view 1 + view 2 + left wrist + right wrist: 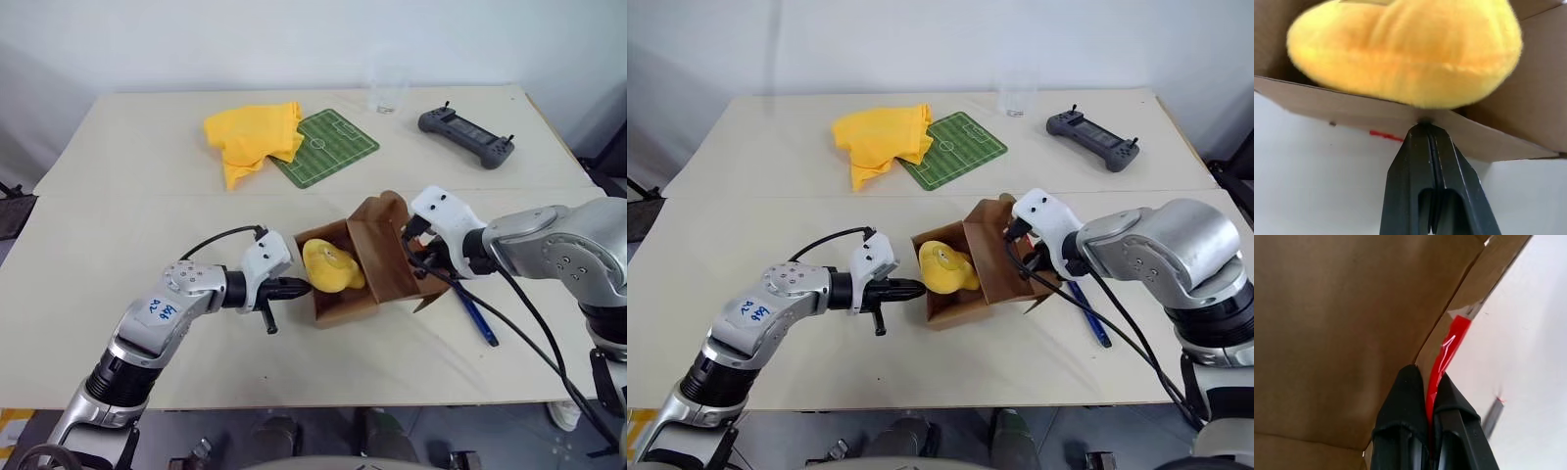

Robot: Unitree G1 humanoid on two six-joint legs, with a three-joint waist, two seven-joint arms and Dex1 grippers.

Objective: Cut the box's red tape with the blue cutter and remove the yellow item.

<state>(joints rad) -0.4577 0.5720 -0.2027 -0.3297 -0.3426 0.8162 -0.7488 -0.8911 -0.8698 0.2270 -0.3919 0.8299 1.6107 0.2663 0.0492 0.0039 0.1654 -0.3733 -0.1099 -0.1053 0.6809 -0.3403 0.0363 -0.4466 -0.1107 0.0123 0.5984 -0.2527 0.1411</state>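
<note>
The brown box [377, 259] stands open and tipped on the table, with the yellow item [331, 266], a soft lump, lying in its mouth. My left gripper [302, 287] is shut, and its tips touch the edge of the box's near wall just under the yellow item [1405, 49]. My right gripper [1427, 377] is shut on the raised lid flap, with the red tape [1452, 340] running between its fingers. The blue cutter [475, 313] lies on the table to the right of the box, under my right arm.
At the back of the table lie a big yellow cloth [253, 137] and a green football-pitch mat [328, 147]. A clear glass [389, 93] and a grey controller [467, 135] are further right. The table's front edge [294, 401] is close.
</note>
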